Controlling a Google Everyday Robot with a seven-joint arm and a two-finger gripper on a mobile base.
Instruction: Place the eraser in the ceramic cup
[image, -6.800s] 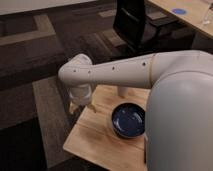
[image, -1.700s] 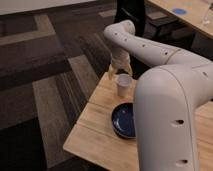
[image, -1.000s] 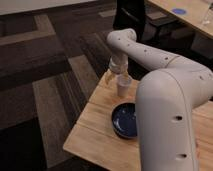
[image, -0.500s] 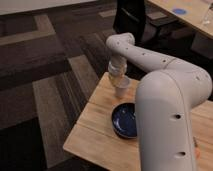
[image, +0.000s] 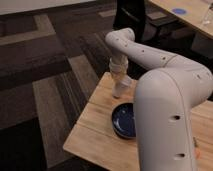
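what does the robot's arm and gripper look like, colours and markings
The arm is smooth off-white, built of thick rounded tube segments with small dark round dots along the shells. It narrows to a pale ringed wrist and the gripper, low over the light wooden table just behind the dark blue bowl. No loose cables or lettering show.

The off-white arm (image: 165, 85) is showing a row of small dark dots. Its pale gripper (image: 119, 76) is holding the rim of the off-white ceramic cup (image: 121, 91) (the two shades nearly blending). The bowl (image: 124, 121) is gleaming dark blue on the light tan wooden table (image: 92, 126). The carpet (image: 45, 75) is running in dark grey and brownish bands.
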